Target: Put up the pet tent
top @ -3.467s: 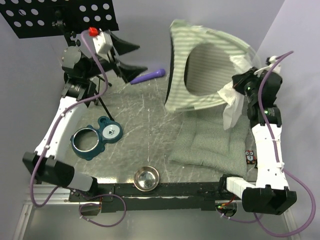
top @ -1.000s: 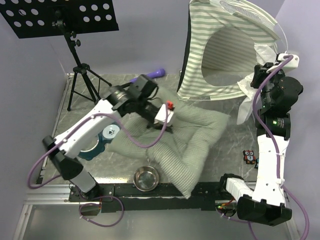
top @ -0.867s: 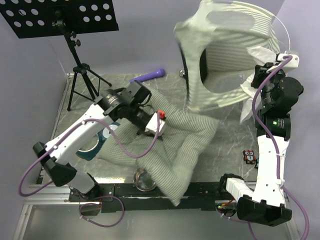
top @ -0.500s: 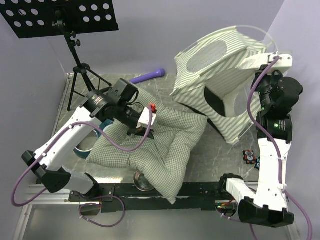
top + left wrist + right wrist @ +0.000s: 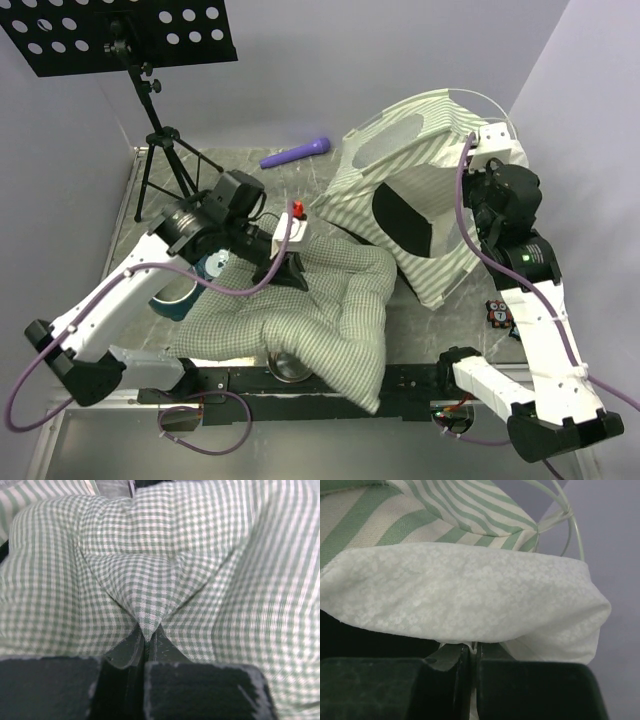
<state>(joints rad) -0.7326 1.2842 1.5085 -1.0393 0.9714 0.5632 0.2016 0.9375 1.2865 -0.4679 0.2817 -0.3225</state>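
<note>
Pinching cushion mat (image 5: 150,605) w/ left fingers (image 5: 122,652), steel bowl (image 5: 288,366) mostly hidden

Tent (image 5: 430,165): green-and-white stripes, dark lining. Its mesh (image 5: 460,595): white, faint flowered pattern. Cushion (image 5: 330,300): small grey-green check. Stick (image 5: 296,153): purple. Music stand (image 5: 120,35): black, dotted with round holes. Bowl holder (image 5: 172,303): teal.

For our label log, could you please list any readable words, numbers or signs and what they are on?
"7", barely legible: on the small owl figure at the right of the top view.
Nothing else in any view carries readable text.
</note>
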